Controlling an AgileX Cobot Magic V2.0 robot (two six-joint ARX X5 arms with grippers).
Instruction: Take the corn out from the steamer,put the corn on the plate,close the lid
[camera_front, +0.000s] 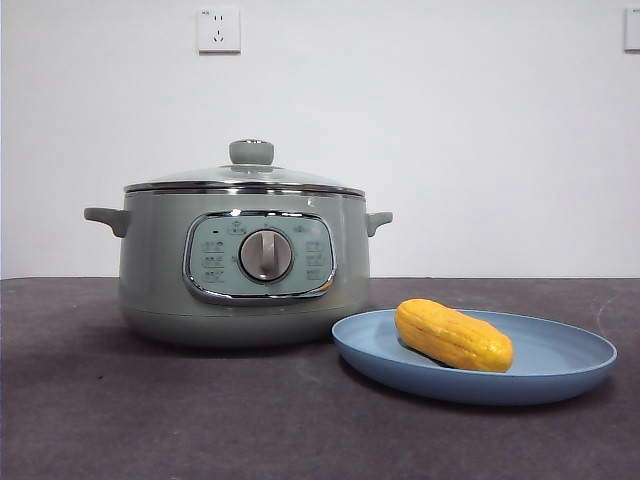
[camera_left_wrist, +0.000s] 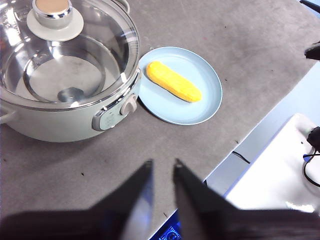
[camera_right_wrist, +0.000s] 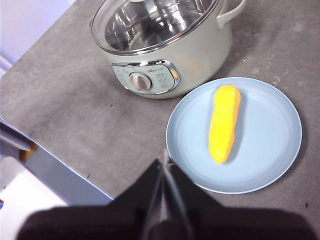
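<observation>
The pale green steamer (camera_front: 150, 270) stands on the left of the table with the glass lid (camera_front: 245, 178) seated on it. The corn (camera_front: 452, 335) lies on the light-blue plate (camera_front: 560, 380) just right of the steamer. Neither arm shows in the front view. In the left wrist view my left gripper (camera_left_wrist: 162, 167) is high above the table's near edge, empty, with a narrow gap between its jaws; the lid (camera_left_wrist: 75, 65), plate (camera_left_wrist: 200, 105) and corn (camera_left_wrist: 173, 81) lie beyond it. My right gripper (camera_right_wrist: 164, 162) is shut and empty, above the plate's (camera_right_wrist: 270, 150) edge, short of the corn (camera_right_wrist: 224, 124) and steamer (camera_right_wrist: 200, 55).
The dark grey table (camera_front: 200, 420) ends at an edge close to the plate in the left wrist view. A white surface with cables (camera_left_wrist: 280, 170) lies past that edge. A wall socket (camera_front: 218, 30) sits on the white wall behind.
</observation>
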